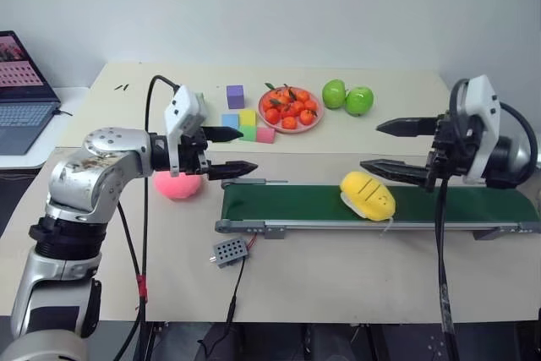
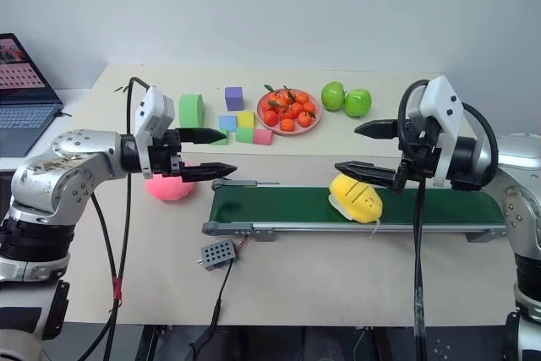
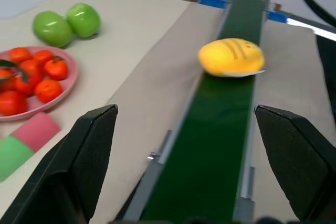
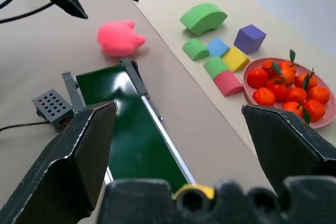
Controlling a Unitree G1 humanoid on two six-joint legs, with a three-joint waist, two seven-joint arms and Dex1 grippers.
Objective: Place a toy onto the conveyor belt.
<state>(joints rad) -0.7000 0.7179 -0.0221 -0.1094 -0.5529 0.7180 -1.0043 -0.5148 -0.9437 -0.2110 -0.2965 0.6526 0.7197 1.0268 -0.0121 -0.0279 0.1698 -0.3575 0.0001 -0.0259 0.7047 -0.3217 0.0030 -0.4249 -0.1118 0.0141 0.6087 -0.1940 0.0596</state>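
The yellow toy (image 1: pixel 368 195) lies on the dark green conveyor belt (image 1: pixel 287 204), near its middle; it also shows in the left wrist view as the toy (image 3: pixel 231 57) on the belt (image 3: pixel 215 140). My left gripper (image 1: pixel 247 150) hovers open and empty above the belt's left end, pointing right. From the right, my right gripper (image 1: pixel 370 145) hangs open and empty just above the toy, not touching it. The right wrist view looks along the belt (image 4: pixel 126 129) between its fingers (image 4: pixel 79 161).
A pink plush (image 1: pixel 177 183) lies on the table left of the belt. Behind are foam blocks (image 1: pixel 245 120), a pink plate (image 1: pixel 317 123) of oranges and two green apples (image 1: pixel 347 97). A small grey box (image 1: pixel 230 250) with cable sits in front. A laptop (image 1: pixel 21 95) stands far left.
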